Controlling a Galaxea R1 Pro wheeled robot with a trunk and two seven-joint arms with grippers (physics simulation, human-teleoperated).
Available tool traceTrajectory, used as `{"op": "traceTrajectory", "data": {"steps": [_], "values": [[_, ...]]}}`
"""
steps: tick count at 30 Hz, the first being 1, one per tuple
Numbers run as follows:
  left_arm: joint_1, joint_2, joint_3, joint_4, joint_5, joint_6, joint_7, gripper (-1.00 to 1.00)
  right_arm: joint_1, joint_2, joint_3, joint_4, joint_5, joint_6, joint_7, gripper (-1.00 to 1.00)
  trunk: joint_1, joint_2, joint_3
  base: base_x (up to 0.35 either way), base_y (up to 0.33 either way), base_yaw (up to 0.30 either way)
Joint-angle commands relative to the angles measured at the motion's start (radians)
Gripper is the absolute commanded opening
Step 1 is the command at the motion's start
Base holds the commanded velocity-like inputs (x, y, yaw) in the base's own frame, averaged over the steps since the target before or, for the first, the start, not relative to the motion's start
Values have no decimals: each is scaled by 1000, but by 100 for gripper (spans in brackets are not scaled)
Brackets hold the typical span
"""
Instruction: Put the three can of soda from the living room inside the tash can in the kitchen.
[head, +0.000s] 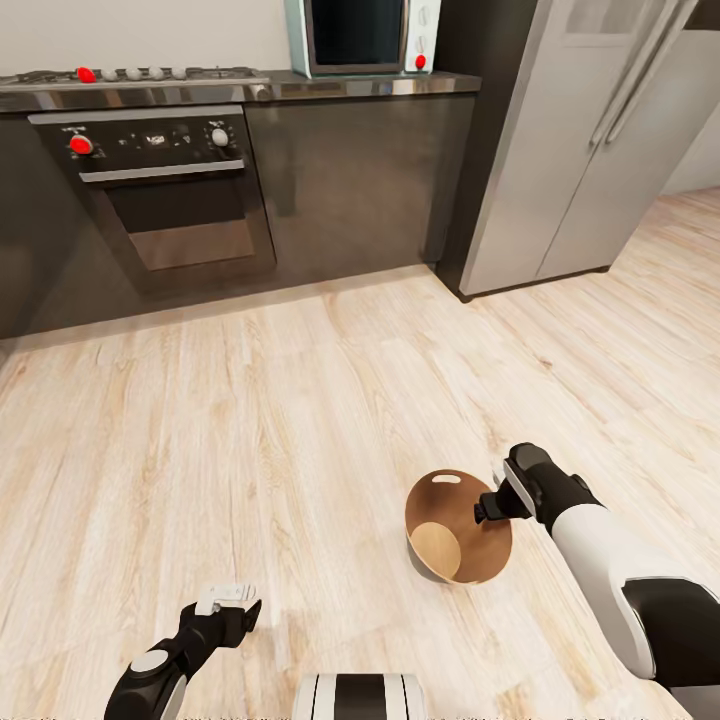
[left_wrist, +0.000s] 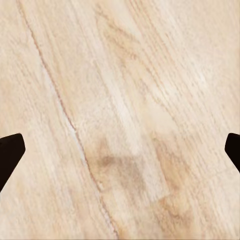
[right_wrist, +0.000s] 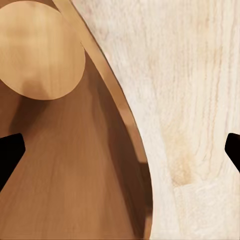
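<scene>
The tash can (head: 458, 525) stands on the kitchen's wood floor, grey outside and tan-brown inside, with its handle slot (head: 447, 480) at the far rim. Its round bottom (right_wrist: 40, 50) lies bare. My right gripper (head: 490, 503) hangs open over the can's right rim; in the right wrist view the right gripper (right_wrist: 120, 150) straddles that rim (right_wrist: 125, 110) with nothing between its dark fingertips (right_wrist: 10, 152). My left gripper (head: 228, 595) is open above bare floor, well to the left of the can; the left gripper (left_wrist: 120, 150) holds nothing. The soda cans are out of view.
Dark grey cabinets (head: 350, 190) with an oven (head: 165, 190), a gas hob (head: 130, 75) and a pale blue microwave (head: 360, 35) line the far wall. A steel fridge (head: 590, 140) stands at the back right. Open wood floor (head: 300, 420) lies between them and me.
</scene>
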Motion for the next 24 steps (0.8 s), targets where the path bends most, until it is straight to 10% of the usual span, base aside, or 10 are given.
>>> {"op": "traceTrajectory", "data": {"steps": [1,14,15,24], "values": [[0,0,0,0,0,0,0,100,0,0,0,0,0,0,0,100,0,0,-4,0,0,0],[0,0,0,-2,0,0,0,100,0,-2,-1,0,0,0,0,100,3,-2,-27,0,0,0],[0,0,0,-2,0,0,0,100,0,-2,-1,0,0,0,0,-100,3,-2,-27,0,0,0],[0,0,0,-3,0,0,0,100,0,-2,-1,0,0,0,0,-100,3,-2,-27,0,0,0]]}}
